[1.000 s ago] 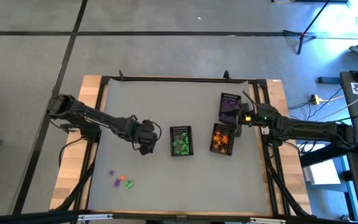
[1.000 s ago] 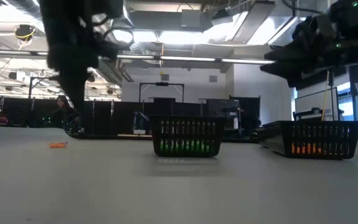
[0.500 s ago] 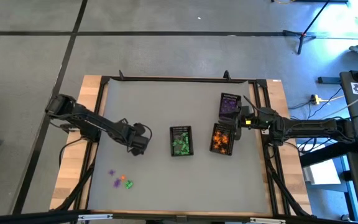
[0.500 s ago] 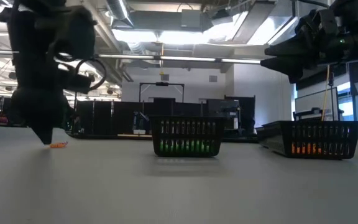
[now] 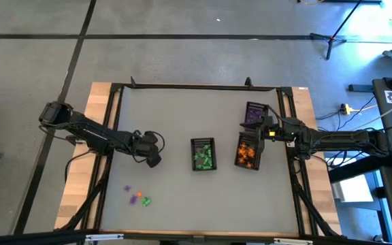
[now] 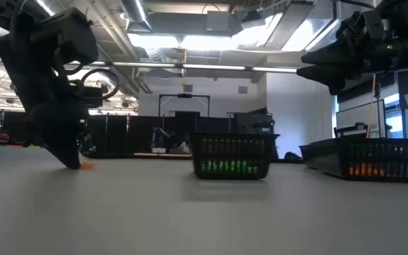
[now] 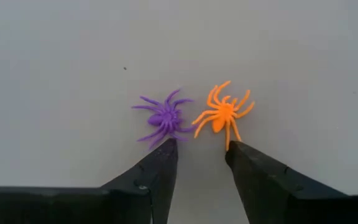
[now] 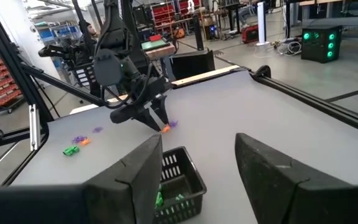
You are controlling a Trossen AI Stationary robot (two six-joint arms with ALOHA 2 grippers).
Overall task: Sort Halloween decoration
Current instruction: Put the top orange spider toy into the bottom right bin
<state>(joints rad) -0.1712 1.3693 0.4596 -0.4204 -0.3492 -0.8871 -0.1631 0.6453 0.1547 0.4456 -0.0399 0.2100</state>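
Just beyond the released left claw [image 7: 199,152], its two dark fingers spread, lie a purple spider [image 7: 163,116] and an orange spider [image 7: 224,112], side by side on the smooth grey surface [image 7: 55,74]. Both are small, leggy plastic toys; neither is gripped. Across the surface, the right claw [image 5: 264,129] hangs spread and empty by the black mesh baskets [image 5: 203,154], far from the spiders.

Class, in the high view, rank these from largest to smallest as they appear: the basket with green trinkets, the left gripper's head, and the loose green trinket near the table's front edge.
1. Basket with green trinkets, the largest.
2. Left gripper head, smaller than the basket, though it sits above the table and nearer the camera, so its look is slightly inflated.
3. Loose green trinket, by far the smallest.
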